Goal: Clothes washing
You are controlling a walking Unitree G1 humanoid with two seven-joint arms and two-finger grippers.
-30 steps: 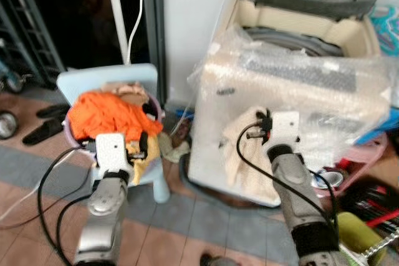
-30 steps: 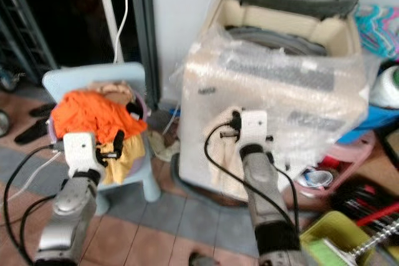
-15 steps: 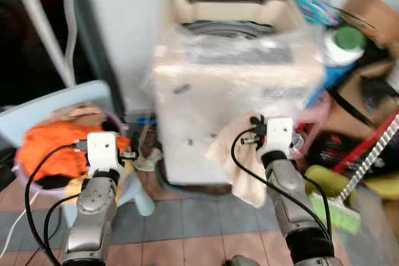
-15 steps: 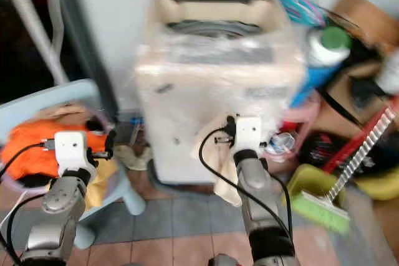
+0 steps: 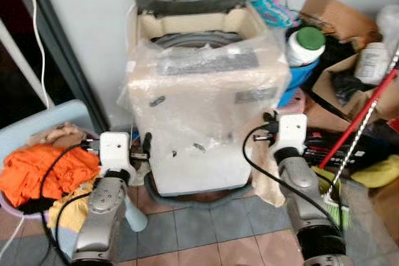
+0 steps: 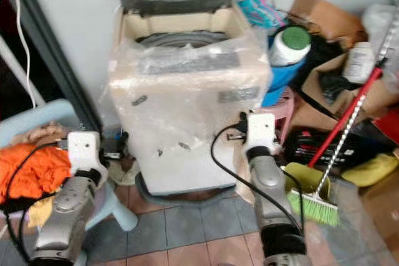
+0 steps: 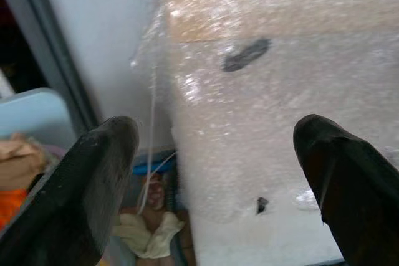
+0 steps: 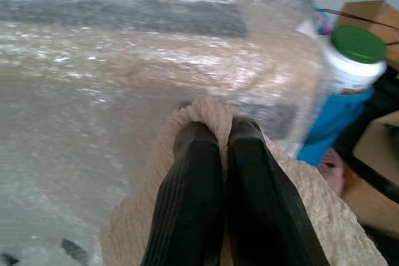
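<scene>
The washing machine (image 5: 199, 110) stands open-lidded against the wall, its body wrapped in bubble wrap, and everything here is placed from it. The right gripper (image 8: 218, 147) hangs in front of the machine's front right corner, its two black fingers pinched together on a cream towel (image 8: 312, 216) that drapes down below the wrist toward the floor. The left gripper (image 7: 218, 154) sits off the machine's front left corner with its fingers spread wide and nothing between them.

The step in hand appears to be carrying the towel up and into the drum (image 5: 190, 38), whose grey rim shows behind the plastic-covered control panel. To do it well, the right arm needs to lift high enough that the hanging tail of the towel clears the front edge and the loose bubble wrap, which could snag the cloth. The fingers should open only once the bulk of the towel is over the drum mouth, not over the panel.

To the left of the machine, the rest of the laundry, an orange garment (image 5: 40, 169) on top, waits in a basin on a pale blue chair (image 5: 56, 119). To the right lie a red-handled broom (image 5: 358, 129) and a white jar with a green lid (image 5: 304, 45); the right elbow should stay clear of both.
</scene>
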